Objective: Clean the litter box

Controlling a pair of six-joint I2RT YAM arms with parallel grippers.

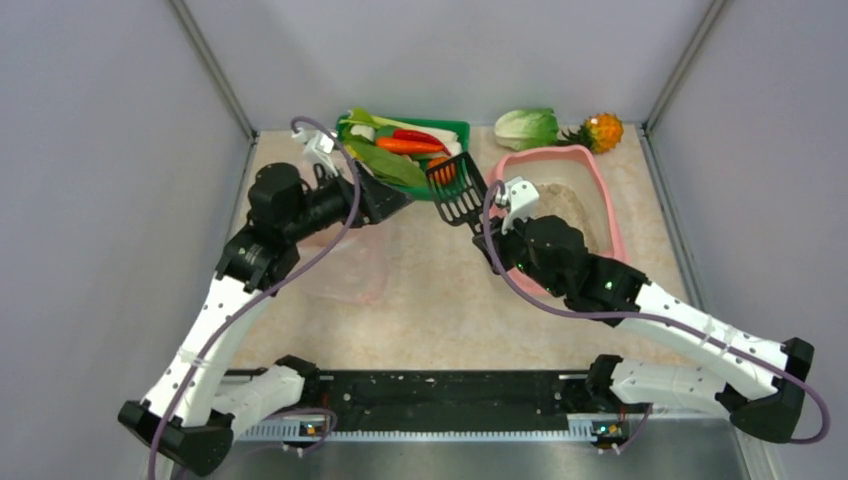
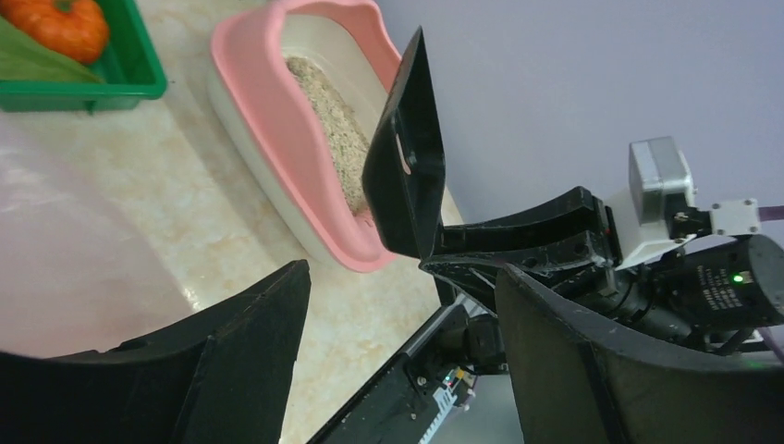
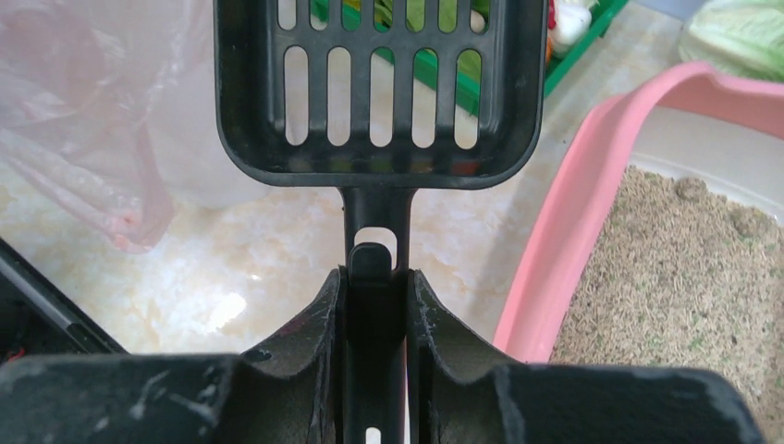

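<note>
**Scoop held between box and bin**

- One right tool (image 3: pixel 374 287): clamped on the handle of one black scoop (image 3: pixel 374 92), nothing visible in it, so you look ready to dig.
- One left tool (image 2: pixel 398 370): fingers apart in the air near the scoop's head.
- One pink litter box (image 1: pixel 545 152): on the counter (image 1: pixel 440 320), right of the scoop.

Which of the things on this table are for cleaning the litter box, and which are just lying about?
For the job: litter box, black scoop in the right gripper, probably the bag-lined bin.
Lying about: green vegetable tray, leafy cabbage, orange fruit.
</note>
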